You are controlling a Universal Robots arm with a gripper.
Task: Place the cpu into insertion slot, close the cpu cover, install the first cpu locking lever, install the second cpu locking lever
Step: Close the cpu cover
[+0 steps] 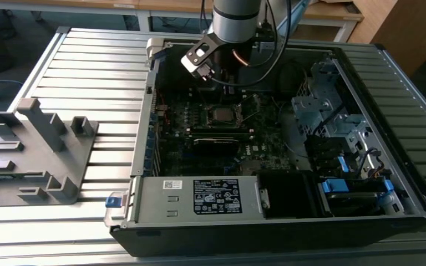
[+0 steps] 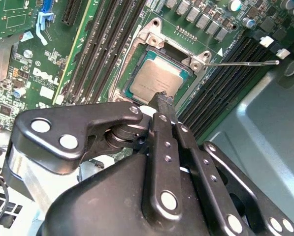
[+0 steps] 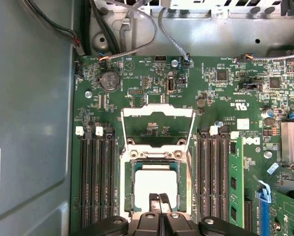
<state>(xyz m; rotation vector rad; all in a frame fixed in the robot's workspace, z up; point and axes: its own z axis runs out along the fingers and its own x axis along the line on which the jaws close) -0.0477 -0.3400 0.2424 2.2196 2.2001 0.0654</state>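
The cpu [image 3: 154, 181] lies seated in the socket [image 3: 127, 162] on the motherboard [image 3: 225, 98], the cpu cover [image 3: 156, 111] hinged open and clear of it, the gripper [image 3: 159, 199] poised over the cpu's edge, jaws pressed together and grasping nothing.

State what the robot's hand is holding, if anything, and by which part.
Nothing: the hand is shut and empty, its tips over the cpu, which lies in the socket.

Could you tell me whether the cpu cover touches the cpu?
Apart: in the first wrist view the cpu cover stands swung open, clear of the cpu.
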